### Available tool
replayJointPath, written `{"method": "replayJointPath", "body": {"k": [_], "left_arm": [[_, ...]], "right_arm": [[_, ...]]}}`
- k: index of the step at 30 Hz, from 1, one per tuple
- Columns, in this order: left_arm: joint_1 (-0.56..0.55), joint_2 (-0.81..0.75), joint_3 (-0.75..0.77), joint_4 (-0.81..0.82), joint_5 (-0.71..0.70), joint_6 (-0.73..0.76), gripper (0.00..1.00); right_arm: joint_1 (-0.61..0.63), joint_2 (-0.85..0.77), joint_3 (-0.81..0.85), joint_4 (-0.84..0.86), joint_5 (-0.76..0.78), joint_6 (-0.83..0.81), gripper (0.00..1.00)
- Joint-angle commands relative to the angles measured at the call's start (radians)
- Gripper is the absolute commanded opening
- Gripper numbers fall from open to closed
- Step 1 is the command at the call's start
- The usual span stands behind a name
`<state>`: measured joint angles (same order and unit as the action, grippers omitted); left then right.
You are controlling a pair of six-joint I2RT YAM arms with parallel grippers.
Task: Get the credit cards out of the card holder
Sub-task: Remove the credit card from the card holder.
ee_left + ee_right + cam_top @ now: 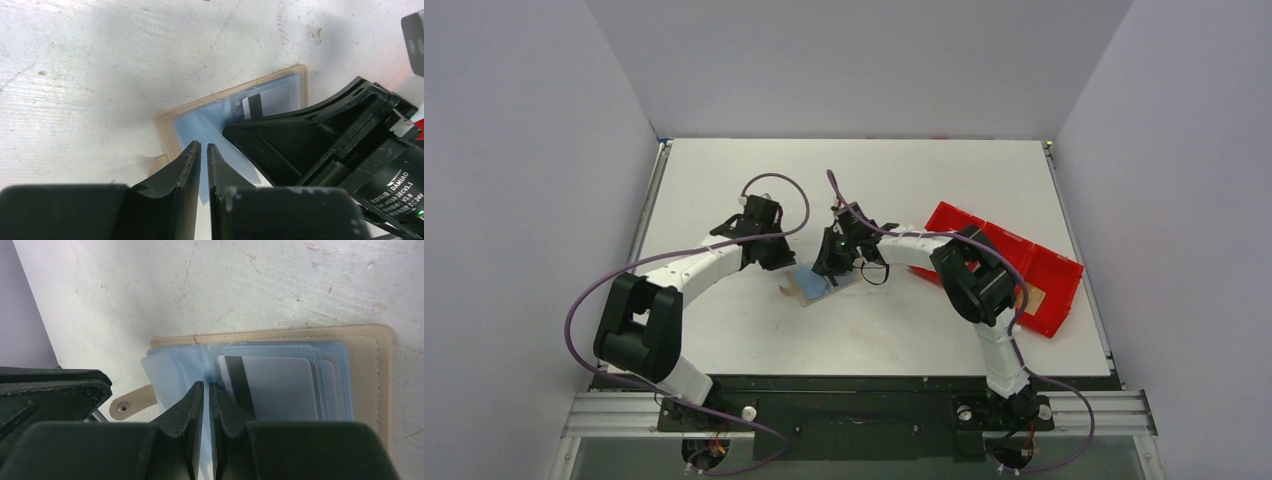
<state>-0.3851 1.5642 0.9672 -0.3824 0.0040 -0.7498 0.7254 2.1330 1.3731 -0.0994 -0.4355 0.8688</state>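
The tan-brown card holder (pixel 816 285) lies open on the table between both grippers, its light blue sleeves up. In the right wrist view the holder (pixel 370 380) holds a pale grey credit card (pixel 280 390) with a black stripe in a sleeve, with further cards stacked behind it. My right gripper (pixel 206 385) is shut, its tips on the sleeves at that card's left edge. My left gripper (pixel 203 146) is shut, its tips in the air by the holder's back left corner. I cannot tell whether the right one pinches a sleeve. The right gripper's body (pixel 320 145) crowds the left wrist view.
A red plastic compartment tray (pixel 1024 265) sits on the table at the right, partly behind the right arm. The holder's snap tab (pixel 122 407) sticks out at its left side. Grey walls enclose the table on three sides.
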Motion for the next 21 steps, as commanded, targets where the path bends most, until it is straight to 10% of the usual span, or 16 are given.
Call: {"method": "replayJointPath", "body": {"k": [1, 21], "left_arm": [[0.005, -0.045, 0.054, -0.03, -0.011, 0.013, 0.09], [0.036, 0.018, 0.084, -0.057, 0.16, -0.059, 0.14]], "right_arm": [[0.003, -0.059, -0.017, -0.024, -0.015, -0.016, 0.08], [0.057, -0.092, -0.024, -0.074, 0.02, -0.057, 0.08]]}}
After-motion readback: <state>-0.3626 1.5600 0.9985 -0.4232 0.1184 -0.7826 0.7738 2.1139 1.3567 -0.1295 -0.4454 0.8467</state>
